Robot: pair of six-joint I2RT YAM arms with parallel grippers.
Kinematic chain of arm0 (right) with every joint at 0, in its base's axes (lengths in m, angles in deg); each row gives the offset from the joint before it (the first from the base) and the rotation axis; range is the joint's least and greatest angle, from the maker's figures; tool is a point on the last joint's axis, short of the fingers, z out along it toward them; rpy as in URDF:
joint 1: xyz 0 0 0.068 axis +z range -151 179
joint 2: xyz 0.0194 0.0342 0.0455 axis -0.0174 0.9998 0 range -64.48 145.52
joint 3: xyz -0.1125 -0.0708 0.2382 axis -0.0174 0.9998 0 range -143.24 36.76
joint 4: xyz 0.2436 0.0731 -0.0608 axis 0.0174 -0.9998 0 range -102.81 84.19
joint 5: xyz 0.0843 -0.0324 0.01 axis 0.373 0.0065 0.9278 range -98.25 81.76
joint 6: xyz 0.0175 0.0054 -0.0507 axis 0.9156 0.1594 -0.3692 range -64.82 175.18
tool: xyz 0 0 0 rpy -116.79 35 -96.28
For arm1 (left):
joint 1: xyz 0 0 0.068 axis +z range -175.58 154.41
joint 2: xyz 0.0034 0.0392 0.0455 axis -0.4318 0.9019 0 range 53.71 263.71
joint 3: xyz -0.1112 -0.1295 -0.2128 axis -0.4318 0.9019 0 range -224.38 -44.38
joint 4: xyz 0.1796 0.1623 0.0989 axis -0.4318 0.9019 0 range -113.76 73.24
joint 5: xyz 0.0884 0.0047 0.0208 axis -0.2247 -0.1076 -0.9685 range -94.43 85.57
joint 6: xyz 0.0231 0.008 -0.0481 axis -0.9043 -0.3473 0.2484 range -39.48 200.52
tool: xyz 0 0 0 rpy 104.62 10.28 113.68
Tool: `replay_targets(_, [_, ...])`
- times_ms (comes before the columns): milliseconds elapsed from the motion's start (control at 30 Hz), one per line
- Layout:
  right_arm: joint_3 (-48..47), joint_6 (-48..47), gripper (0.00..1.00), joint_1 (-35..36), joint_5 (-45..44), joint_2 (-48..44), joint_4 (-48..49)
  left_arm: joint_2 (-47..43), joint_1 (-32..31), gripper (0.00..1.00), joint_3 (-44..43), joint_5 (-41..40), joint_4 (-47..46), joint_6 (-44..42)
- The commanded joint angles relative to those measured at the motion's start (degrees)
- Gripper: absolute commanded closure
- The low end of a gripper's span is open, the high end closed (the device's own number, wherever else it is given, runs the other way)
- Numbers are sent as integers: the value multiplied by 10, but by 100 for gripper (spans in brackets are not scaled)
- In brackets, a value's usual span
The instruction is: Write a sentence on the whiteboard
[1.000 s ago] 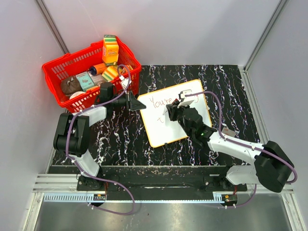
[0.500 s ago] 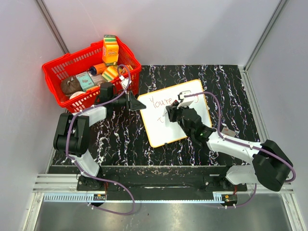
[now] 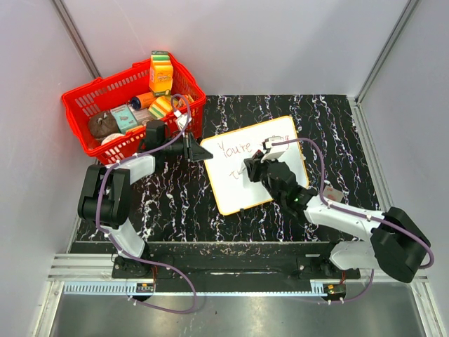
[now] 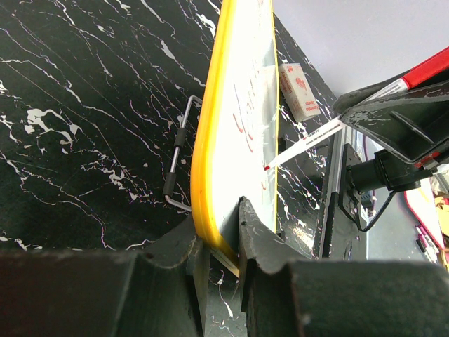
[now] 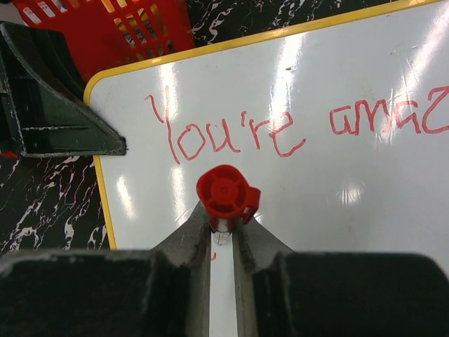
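The whiteboard [image 3: 231, 186] is held up off the worktop [image 3: 161, 203], its left edge pinched by the left tool [image 3: 203, 152]. The right tool [image 3: 252, 168] clamps a red marker [image 5: 226, 193], its tip seemingly touching below the sentence [image 5: 231, 137]. A slipping pinch would skew the letters.

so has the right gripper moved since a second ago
Yes, slightly: the right gripper has eased toward the near edge of the whiteboard, which stays put.

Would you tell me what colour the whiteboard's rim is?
Yellow-orange; the whiteboard's rim shows best in the left wrist view.
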Motion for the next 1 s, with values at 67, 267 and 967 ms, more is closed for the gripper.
replay_targets(67, [13,7,100,-4,8,-13,-18,24,-34,100,19,-41,40,-123])
replay_targets(267, [14,10,100,-4,12,-12,-20,24,-34,100,19,-41,40,-123])
replay_targets(967, [-37,-7,100,-5,-35,13,-1,24,-35,100,18,-40,41,-124])
